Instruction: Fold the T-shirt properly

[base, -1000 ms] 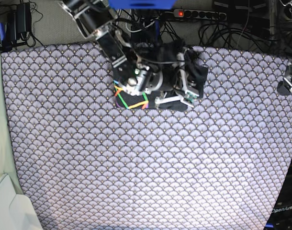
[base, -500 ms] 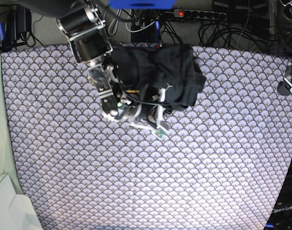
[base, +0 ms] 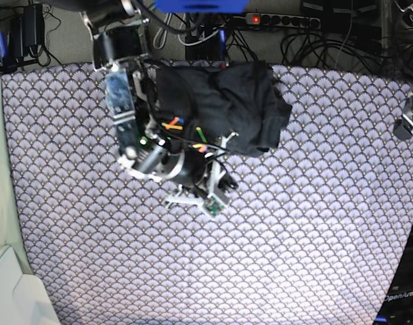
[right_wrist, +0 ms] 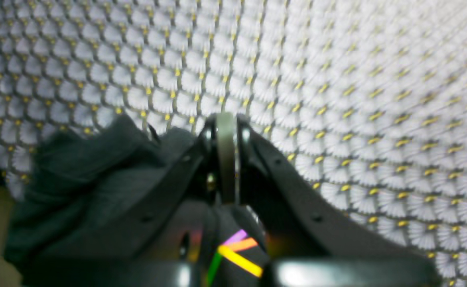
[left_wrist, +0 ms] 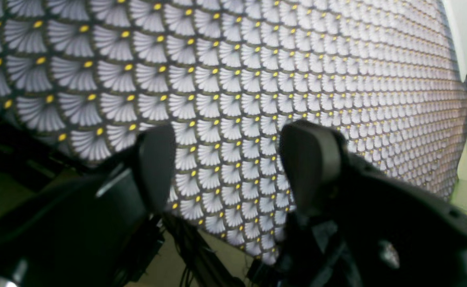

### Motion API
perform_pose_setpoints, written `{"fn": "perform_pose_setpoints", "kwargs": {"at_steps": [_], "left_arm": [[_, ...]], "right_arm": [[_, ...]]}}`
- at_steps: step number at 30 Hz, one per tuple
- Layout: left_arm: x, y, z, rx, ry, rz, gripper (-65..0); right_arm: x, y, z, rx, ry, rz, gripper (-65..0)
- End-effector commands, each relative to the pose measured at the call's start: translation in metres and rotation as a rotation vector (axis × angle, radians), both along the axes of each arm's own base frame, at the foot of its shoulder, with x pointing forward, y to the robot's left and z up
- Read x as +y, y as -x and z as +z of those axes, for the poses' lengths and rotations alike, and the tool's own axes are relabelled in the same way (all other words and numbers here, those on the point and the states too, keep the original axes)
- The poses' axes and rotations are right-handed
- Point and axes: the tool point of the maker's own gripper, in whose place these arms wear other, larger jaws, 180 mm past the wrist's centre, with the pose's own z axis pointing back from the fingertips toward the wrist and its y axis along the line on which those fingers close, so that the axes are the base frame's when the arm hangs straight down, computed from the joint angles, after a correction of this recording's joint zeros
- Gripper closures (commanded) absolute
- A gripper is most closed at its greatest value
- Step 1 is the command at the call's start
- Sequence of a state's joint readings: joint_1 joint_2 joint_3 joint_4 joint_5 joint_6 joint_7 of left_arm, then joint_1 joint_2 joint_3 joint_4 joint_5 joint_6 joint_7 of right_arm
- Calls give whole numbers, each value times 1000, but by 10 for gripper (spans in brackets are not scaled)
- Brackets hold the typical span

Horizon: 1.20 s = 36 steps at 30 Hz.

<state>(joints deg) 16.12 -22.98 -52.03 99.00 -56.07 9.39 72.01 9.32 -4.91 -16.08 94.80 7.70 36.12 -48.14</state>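
Charcoal T-shirt (base: 220, 108) lies bunched on the scalloped cloth (base: 294, 237); the right gripper (right_wrist: 226, 131) is shut above the cloth beside the shirt, the left gripper (left_wrist: 227, 167) gapes empty.

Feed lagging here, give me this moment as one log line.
T-shirt: bunched, far edge | right end effector: shut, over cloth beside shirt | left end effector: open, empty

Black-fingered right hand (right_wrist: 226, 131) on a silver-and-black arm (base: 122, 88).
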Motion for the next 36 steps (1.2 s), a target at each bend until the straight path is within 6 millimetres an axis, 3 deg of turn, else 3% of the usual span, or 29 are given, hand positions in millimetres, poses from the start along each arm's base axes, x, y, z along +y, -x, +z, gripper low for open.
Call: {"fn": "perform_pose_setpoints", "kwargs": {"at_steps": [1,5,9,11,13,16,20,27,31,36], "left_arm": [[0,-7,14,-39,32,12,-431],[4,-4,11,-20,25,19,-431],[16,6,-5,41,14,56,-430],[24,10,-9,76,-13,60,-414],[29,20,-14,111,-58,27,-332],[34,26,-16,141,-168,-81,-133],[42,37,-24,211,-305,-183,-5],[48,84,-61,424,-435,-251,-4],[39,103,-94,542,-511,-425,-4],[17,120,-139,517,-553,-580,-4]], "right_arm": [[-5,0,13,-39,13,-3,0],[-31,32,6,-24,94,-17,0],[-53,69,-15,24,149,-13,0],[-74,81,-28,63,181,-48,0],[-98,86,-37,94,210,-98,0],[-140,90,-49,136,250,-202,0],[-187,106,-61,194,299,-319,0],[-236,144,-76,248,350,-404,0],[-261,165,-76,238,331,-477,0],[-286,192,-81,272,351,-541,0]]}}
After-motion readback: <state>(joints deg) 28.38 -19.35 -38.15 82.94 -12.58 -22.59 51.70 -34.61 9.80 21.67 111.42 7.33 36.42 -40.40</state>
